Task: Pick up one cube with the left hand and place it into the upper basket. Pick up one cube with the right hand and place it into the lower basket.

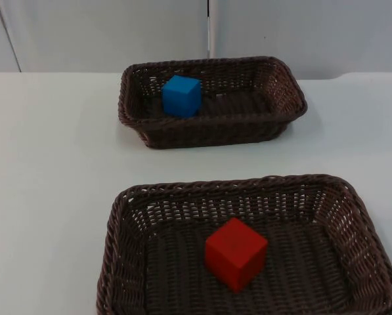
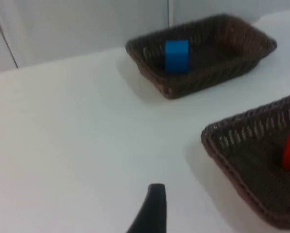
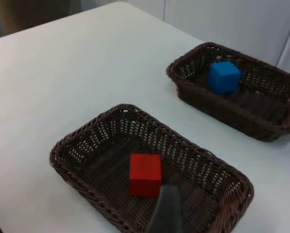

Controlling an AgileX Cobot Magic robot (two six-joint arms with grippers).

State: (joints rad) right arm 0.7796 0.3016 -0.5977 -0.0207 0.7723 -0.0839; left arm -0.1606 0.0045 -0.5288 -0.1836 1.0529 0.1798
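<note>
a white table top [image 1: 44,164] ends at a grey partition wall [image 1: 104,33].

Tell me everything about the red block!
The red block is a plain cube with smooth, matte sides, wood or plastic by its look. It sits flat on the floor of the lower basket, a dark brown woven one, near the middle and turned a little askew. It touches only the basket's floor, not the walls.

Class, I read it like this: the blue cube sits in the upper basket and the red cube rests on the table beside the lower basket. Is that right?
Not quite. The red cube lies inside the lower basket, not beside it, as the top view shows. The blue cube is indeed in the upper basket.
</note>
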